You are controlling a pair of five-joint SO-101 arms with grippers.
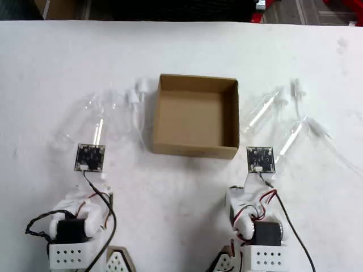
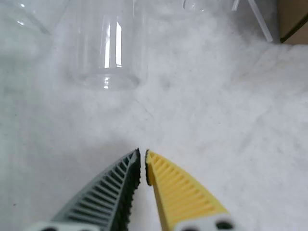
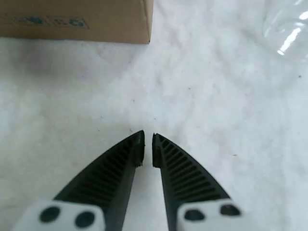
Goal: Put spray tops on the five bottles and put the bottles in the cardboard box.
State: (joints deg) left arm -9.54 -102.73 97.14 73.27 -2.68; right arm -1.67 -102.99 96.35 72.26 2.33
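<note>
The main risk we see is rolling. The clear plastic bottles [image 1: 93,122] lie on their sides on the white desk [image 1: 181,187], so an off-centre pinch would likely squirt one away or spin it. They nearly vanish against the desk, and we cannot count all 5 with confidence. The white spray tops [image 1: 136,95] carry long thin dip tubes, which could bend or miss a neck unless the other arm steadies the bottle. The open brown cardboard box [image 1: 195,116] looks light, so a nudge could shove it.

The bottles sit in 2 groups, at 9 o'clock and 3 o'clock of the box, with spray tops at 10 and 2 o'clock. The box holds nothing. The left end effector [image 2: 143,161] has its grey and yellow fingers together on nothing. The right end effector [image 3: 148,144] has its black fingers drawn together too, also empty. Each sits at 6 o'clock of its bottle group.
</note>
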